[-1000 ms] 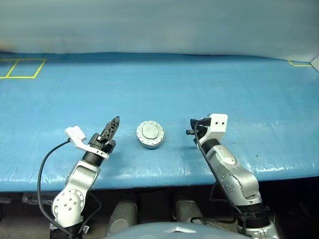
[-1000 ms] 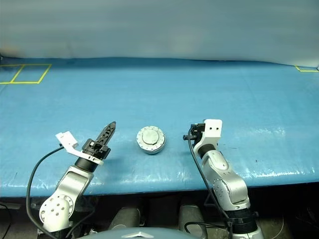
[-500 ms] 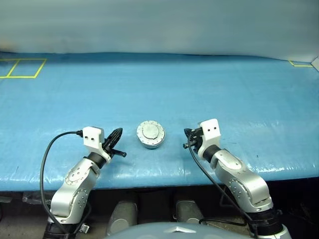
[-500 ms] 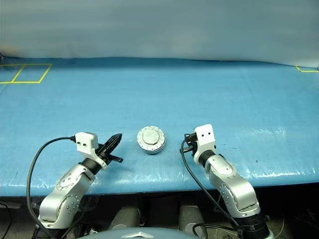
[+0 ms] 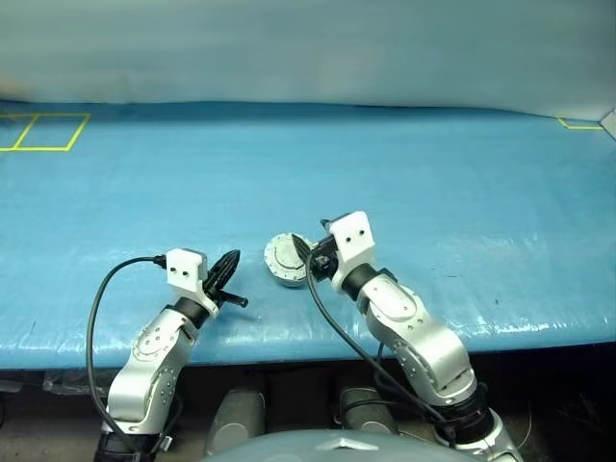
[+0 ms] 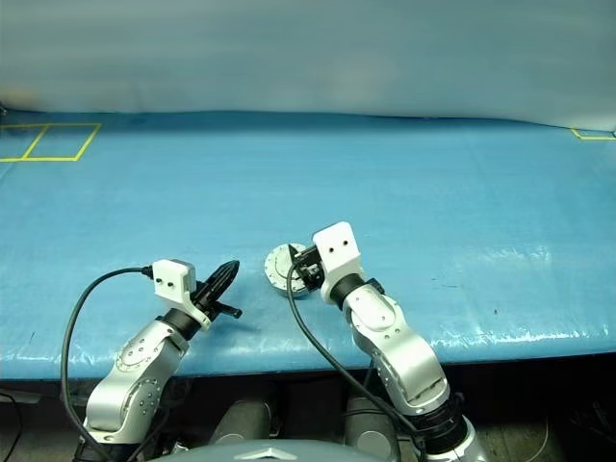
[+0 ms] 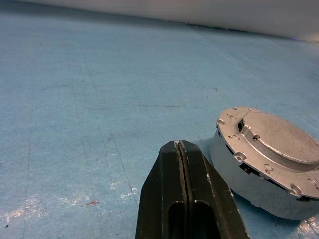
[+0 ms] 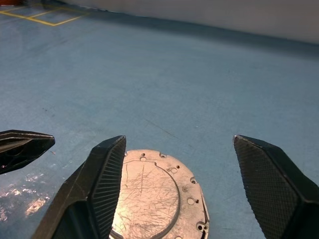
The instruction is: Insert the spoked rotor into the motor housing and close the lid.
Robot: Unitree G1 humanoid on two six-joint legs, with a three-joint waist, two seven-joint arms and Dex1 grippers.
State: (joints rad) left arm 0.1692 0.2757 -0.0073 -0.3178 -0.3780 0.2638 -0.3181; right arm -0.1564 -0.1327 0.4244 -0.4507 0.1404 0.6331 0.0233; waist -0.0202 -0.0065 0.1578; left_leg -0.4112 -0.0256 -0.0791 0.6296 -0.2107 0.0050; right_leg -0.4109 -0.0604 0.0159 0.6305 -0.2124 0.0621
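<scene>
A blue table [image 5: 289, 164] spans the frame, yellow tape squares [image 5: 43, 132] marked at its upper left and another yellow corner [image 5: 577, 122] at upper right; a pale wall [image 5: 308, 48] runs behind

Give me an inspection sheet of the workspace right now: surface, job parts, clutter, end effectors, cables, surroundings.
Surface: blue table, yellow tape squares at its far corners.
Job's things: lid sits on the housing at the near centre; rotor nothing seen.
Clutter: nothing seen.
End effectors: left end effector shut, empty, beside the housing; right end effector open, fingers either side above the lid, not gripping.
Cables: black cable loops from the left wrist; another along the right arm.
Surroundings: pale wall behind the table.
</scene>
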